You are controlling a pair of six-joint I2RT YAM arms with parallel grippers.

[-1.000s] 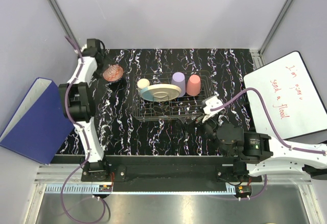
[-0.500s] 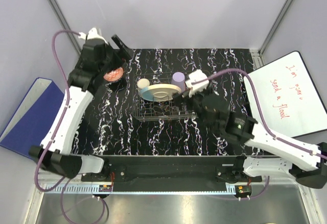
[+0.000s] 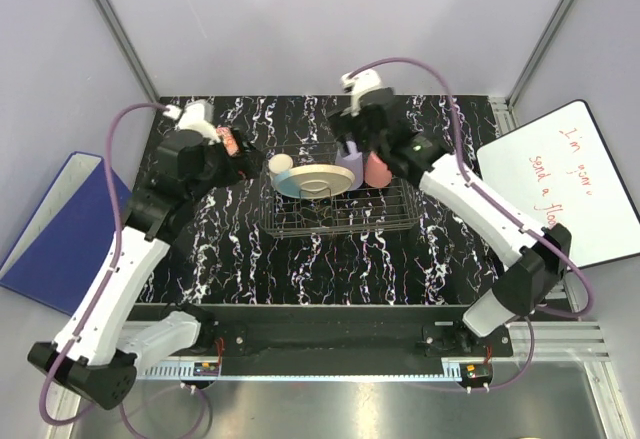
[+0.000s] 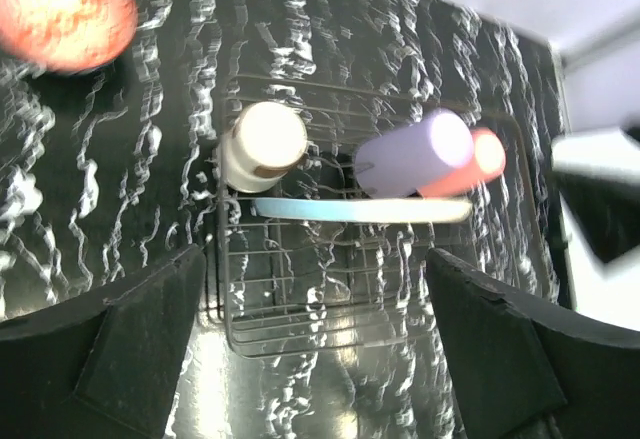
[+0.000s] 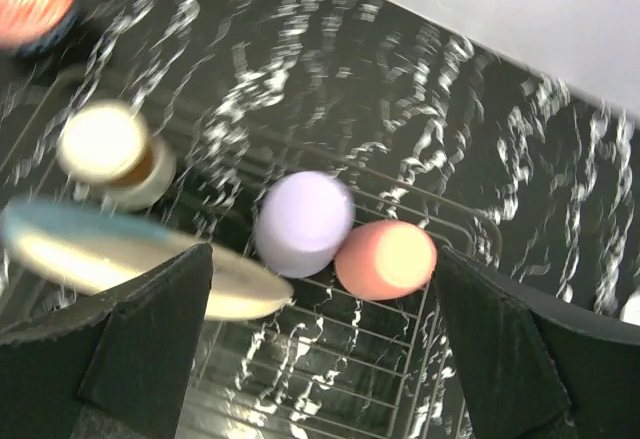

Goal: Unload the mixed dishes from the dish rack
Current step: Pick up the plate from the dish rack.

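Left arm (image 3: 125,259) bent high beside the bowl (image 4: 65,9), left fingers (image 4: 130,339) wide, right arm (image 3: 470,194) stretched over the dish rack (image 3: 340,223), right fingers (image 5: 130,339) wide, empty.

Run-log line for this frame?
left gripper: open | right gripper: open, above lavender cup | bowl: on table | plate, whitish cup, salmon-pink cup: in dish rack

Your left arm (image 3: 108,284) and right arm (image 3: 480,209) wear white shells with black joint housings (image 3: 185,171). Behind each wrist, a lavender cable (image 3: 405,60) loops back along the links. The fingers (image 4: 130,349) are broad, matte-black wedges.
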